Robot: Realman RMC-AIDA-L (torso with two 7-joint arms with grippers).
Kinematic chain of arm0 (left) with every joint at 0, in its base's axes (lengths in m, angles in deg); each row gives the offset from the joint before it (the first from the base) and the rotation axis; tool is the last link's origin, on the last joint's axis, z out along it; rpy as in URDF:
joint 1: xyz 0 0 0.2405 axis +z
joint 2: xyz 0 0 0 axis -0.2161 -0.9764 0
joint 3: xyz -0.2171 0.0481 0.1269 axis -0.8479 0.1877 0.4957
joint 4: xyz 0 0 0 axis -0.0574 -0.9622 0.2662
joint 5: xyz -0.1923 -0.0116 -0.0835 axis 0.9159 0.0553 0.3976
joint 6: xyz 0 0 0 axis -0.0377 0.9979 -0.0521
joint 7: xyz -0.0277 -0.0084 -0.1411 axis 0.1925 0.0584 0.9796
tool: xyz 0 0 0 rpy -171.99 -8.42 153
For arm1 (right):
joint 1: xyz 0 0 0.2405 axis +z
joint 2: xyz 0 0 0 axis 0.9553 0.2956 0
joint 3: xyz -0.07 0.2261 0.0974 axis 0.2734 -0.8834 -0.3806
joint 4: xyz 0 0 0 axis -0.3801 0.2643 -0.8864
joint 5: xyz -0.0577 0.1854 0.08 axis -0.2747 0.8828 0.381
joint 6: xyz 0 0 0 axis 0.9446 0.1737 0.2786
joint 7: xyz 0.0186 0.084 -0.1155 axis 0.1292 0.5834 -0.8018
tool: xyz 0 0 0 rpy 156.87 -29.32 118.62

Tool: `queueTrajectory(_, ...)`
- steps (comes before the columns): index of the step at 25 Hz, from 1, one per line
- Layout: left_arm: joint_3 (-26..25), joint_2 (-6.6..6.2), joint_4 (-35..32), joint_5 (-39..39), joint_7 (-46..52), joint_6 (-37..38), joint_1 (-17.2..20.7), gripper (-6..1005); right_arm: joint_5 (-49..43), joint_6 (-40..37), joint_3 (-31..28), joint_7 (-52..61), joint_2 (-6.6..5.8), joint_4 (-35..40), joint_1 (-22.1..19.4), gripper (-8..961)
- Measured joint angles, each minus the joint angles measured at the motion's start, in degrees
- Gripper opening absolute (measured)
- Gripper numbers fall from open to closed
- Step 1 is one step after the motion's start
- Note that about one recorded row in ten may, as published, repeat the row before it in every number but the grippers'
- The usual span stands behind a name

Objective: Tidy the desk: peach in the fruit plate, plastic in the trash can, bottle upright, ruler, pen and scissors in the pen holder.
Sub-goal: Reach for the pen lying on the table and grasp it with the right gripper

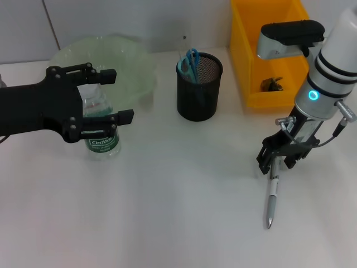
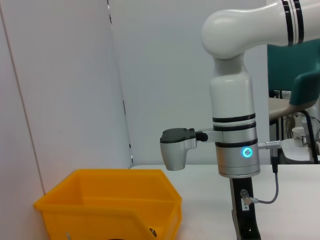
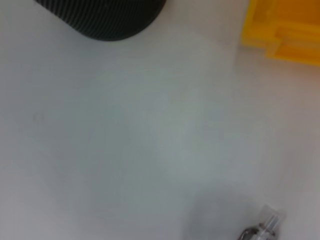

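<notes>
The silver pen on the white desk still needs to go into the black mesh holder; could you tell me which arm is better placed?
Right. The right gripper is already at the silver pen's upper end, while the left gripper straddles the clear plastic bottle.

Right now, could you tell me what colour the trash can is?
Yellow; the trash can shows best in the head view.

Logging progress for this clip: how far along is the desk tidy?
Done: scissors stand in the pen holder, and the bottle is upright between the left gripper's open fingers. In hand: nothing; the right gripper is opening just above the pen. Left: pen into holder. Peach and ruler not visible.
</notes>
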Motion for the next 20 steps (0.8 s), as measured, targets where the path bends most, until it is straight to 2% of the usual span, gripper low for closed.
queueTrajectory(6,0.00,0.07,0.08,0.07,-0.25,0.09,-0.01,783,-0.15,0.26,0.89,0.04,0.02,-1.73,0.33,600)
queueTrajectory(11,0.01,0.16,0.11,0.07,-0.34,0.10,-0.01,783,-0.17,0.32,2.90,0.05,0.07,-2.09,0.68,600)
queueTrajectory(20,0.18,0.18,0.12,0.07,-0.50,0.11,-0.01,783,-0.17,-0.04,3.05,0.05,0.11,-2.17,0.75,599)
